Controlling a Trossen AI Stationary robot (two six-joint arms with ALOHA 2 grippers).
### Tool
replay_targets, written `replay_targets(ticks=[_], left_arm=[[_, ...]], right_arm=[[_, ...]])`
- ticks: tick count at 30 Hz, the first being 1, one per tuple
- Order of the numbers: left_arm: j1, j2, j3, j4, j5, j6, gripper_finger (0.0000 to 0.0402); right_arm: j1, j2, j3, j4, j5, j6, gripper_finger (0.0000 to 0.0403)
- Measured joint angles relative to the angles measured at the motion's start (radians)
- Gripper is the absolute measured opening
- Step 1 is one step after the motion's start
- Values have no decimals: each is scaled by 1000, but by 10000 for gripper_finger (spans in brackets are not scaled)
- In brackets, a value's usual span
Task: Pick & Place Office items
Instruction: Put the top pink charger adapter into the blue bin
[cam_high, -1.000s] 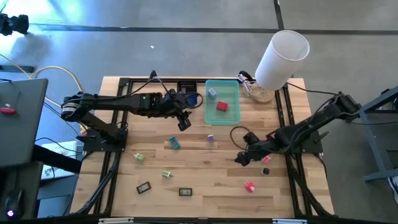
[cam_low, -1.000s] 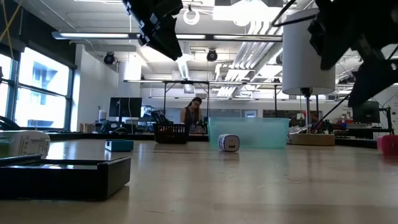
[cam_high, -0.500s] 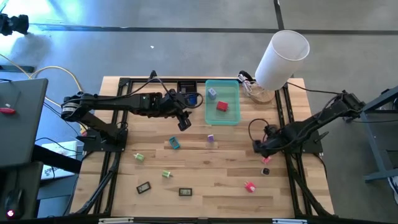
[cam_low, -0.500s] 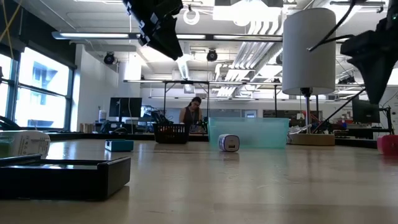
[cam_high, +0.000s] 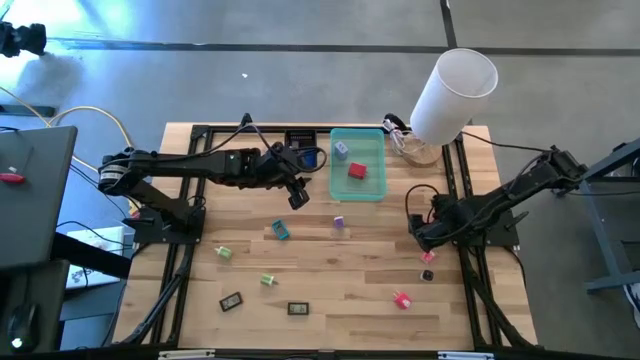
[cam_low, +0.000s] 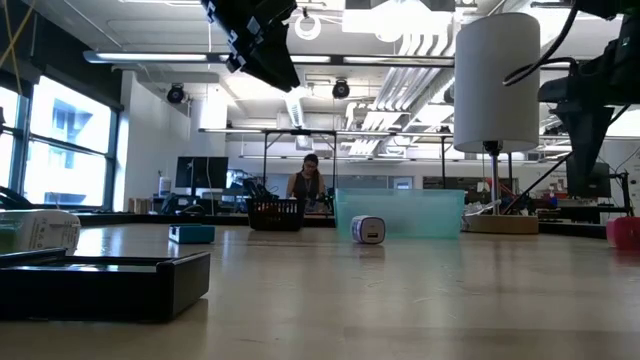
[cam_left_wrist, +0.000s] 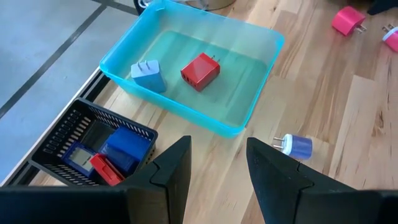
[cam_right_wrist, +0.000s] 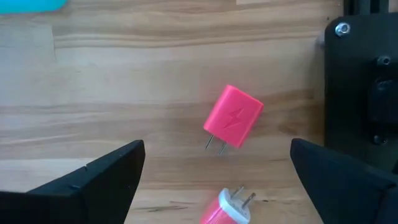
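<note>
Small office items lie scattered on the wooden table: a teal piece (cam_high: 281, 230), a purple plug (cam_high: 339, 222), two green pieces (cam_high: 222, 253), black pieces (cam_high: 231, 300) and pink ones (cam_high: 402, 299). A red charger (cam_left_wrist: 200, 70) and a blue plug (cam_left_wrist: 149, 76) lie in the teal tray (cam_high: 372, 190). My left gripper (cam_high: 297, 198) hangs open, high above the table, near the tray's left side. My right gripper (cam_right_wrist: 217, 180) points down, wide open, over a pink charger (cam_right_wrist: 233, 117) lying flat near the right edge, with a second pink plug (cam_right_wrist: 227, 208) beside it.
A black basket (cam_left_wrist: 68, 134) holding blue and red pieces stands left of the teal tray. A tall white cylinder (cam_high: 455, 88) stands at the far right corner. Black frame rails (cam_high: 462, 200) run along the table's sides; one (cam_right_wrist: 360, 81) lies close to the pink charger.
My right gripper has moved toward the table's right edge, tipped from slanting to nearly straight down and rolled about its axis, ending over the pink pieces. It has stayed wide open. The left arm and the items have kept still.
</note>
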Motion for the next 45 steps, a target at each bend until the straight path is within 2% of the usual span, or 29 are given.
replay_targets(ticks=[12,17,22,28,33,38,43,45], left_arm=[[0,0,0,-14,0,18,148],[0,0,-4,-18,0,18,148],[0,0,-5,-19,0,19,148],[0,0,-5,-24,0,34,148],[0,0,-6,-27,0,36,148],[0,0,-6,-32,0,45,148],[0,0,-6,-38,0,45,148],[0,0,-6,-39,0,45,148]], right_arm=[[-25,33,0,14,47,37,391],[-95,43,-1,24,49,-51,391],[-181,44,-13,47,-21,-105,391],[-227,64,-19,72,-126,-113,391],[-269,75,-78,134,-225,-114,391],[-278,83,-132,208,-179,-117,391],[-305,85,-187,261,-219,-115,391],[-318,86,-207,294,-199,-139,391]])
